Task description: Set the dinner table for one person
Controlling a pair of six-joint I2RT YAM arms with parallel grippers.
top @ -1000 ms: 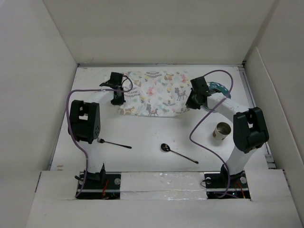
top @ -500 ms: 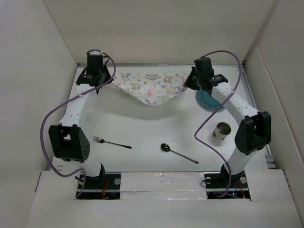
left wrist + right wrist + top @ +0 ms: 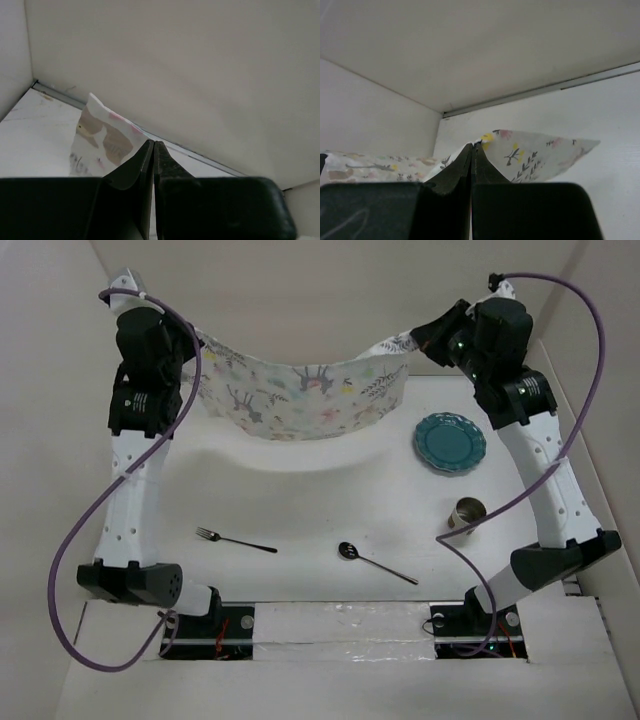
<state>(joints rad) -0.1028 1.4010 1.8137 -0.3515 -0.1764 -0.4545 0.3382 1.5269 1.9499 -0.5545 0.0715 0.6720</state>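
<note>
The left gripper (image 3: pixel 153 146) and right gripper (image 3: pixel 472 146) have their jaws pinched on opposite corners of the placemat (image 3: pixel 300 395), stretched aloft (sagging midway) above the table (image 3: pixel 300 500), likely to lay it flat.

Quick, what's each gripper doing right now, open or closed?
Left gripper: closed, pinching one corner of the placemat.
Right gripper: closed, pinching the placemat's opposite corner.

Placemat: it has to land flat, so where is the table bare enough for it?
The widest bare patch of the dinner table is mid-table, bordered by the hanging placemat behind, the fork and spoon in front. The right side is crowded by the teal plate and cup.
</note>
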